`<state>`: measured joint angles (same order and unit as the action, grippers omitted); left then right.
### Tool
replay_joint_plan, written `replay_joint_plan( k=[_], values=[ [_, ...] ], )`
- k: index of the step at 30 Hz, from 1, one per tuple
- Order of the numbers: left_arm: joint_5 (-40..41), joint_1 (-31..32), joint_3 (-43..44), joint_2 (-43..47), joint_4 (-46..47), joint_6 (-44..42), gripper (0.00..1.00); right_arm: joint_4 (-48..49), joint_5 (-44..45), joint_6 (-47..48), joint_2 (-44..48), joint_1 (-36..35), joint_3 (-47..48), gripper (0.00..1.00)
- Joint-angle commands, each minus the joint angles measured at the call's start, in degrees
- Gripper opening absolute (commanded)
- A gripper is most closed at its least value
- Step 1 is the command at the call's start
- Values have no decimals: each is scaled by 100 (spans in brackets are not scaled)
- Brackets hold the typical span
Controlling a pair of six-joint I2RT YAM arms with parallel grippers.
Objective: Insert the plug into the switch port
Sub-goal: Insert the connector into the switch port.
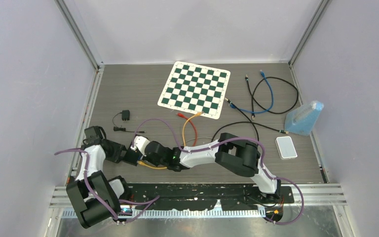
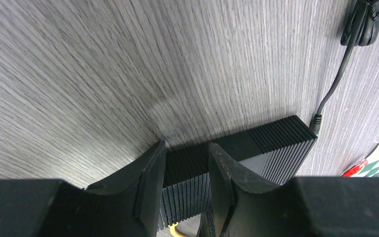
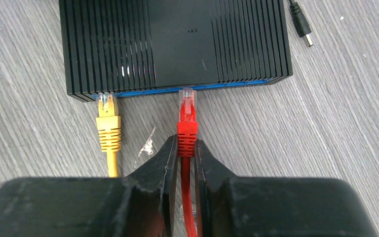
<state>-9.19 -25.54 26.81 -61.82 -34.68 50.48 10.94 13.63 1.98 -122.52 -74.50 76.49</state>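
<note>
The right end effector is clenched on the red plug, whose clear tip is at the port face of the switch, just beside a seated yellow plug. The left end effector stands at the switch's opposite side, fingers partly apart; whether it grips I cannot tell.

Likely a robotics lab cell: blank pale walls in an aluminium frame box in a grey table. A green checkerboard lies upper centre, loose cables to its right.
</note>
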Motion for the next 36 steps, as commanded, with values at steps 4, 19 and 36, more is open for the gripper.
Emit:
replay_joint_plan(
  k=[4, 19, 36],
  values=[
    [-153, -21, -169, -98, 30, -105, 38, 65, -71, 38, -85, 6, 164, 5],
    [-396, -19, -202, -170, 149, -135, 37, -466, -264, 228, -50, -14, 366, 5],
    [-638, -21, -246, -426, 197, -279, 34, 1273, -49, -444, -198, 136, -315, 5]
  ],
)
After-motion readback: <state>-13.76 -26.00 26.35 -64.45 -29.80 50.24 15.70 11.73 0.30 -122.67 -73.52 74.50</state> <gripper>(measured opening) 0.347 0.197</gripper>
